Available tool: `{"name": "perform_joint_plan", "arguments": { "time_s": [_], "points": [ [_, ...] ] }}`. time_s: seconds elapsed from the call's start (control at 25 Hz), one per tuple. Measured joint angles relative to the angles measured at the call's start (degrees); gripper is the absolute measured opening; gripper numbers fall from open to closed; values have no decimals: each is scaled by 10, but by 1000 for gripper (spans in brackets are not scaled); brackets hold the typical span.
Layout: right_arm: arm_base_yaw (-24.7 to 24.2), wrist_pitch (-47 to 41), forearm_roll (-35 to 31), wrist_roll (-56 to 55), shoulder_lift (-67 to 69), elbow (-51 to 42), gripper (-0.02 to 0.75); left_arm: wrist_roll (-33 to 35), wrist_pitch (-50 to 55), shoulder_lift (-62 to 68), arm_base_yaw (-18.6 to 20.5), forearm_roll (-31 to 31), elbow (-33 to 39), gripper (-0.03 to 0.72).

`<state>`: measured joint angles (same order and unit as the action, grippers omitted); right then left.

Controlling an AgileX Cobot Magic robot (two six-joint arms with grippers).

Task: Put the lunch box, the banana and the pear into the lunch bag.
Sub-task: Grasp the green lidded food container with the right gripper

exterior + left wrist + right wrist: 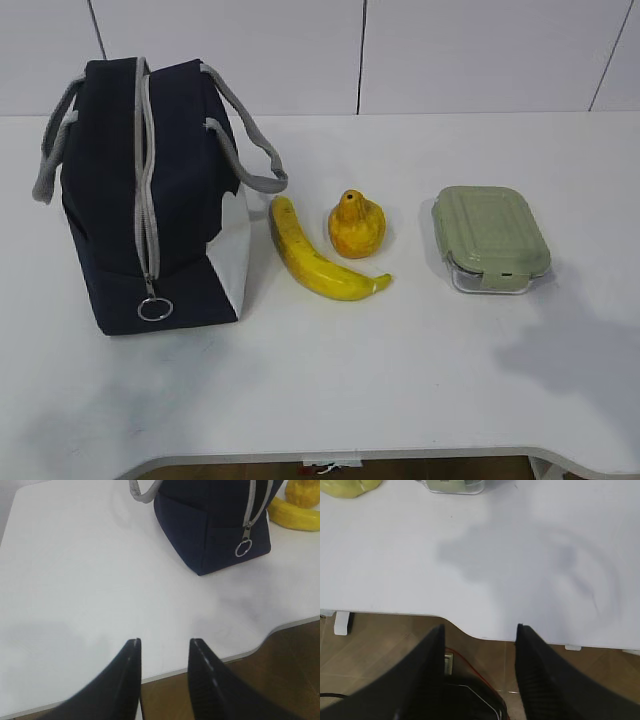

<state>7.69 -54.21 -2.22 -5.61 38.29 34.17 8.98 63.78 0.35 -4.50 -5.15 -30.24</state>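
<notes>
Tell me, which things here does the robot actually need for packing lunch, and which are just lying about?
Needed: lunch bag, unzipped; banana; pear; lunch box.

Just lying about: nothing else on the white table. Both grippers, left and right, are open and empty.

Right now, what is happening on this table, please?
Nothing is being handled yet. The lunch bag stands on the left of the table with its zipper open. The banana, the pear and the lunch box lie to its right, none inside. The left claw and the right claw are both open and empty at the near table edge.
</notes>
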Motion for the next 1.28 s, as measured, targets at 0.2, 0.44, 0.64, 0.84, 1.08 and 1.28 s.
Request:
{"name": "perform_joint_plan", "arguments": {
  "time_s": [0.2,0.44,0.64,0.84,1.08,1.28],
  "points": [
    [0,25,-9,-1,75,36,379,0,-1,0,0,0,0,243],
    [0,45,-11,-1,195,117,379,0,-1,0,0,0,0,243],
    [-3,48,-17,6,306,194,379,0,-1,0,0,0,0,243],
    [-52,44,-108,76,386,263,379,0,-1,0,0,0,0,243],
    [-144,-14,-255,214,461,312,379,0,-1,0,0,0,0,243],
    [-229,-87,-380,331,513,319,378,0,-1,0,0,0,0,243]
  ]
}}
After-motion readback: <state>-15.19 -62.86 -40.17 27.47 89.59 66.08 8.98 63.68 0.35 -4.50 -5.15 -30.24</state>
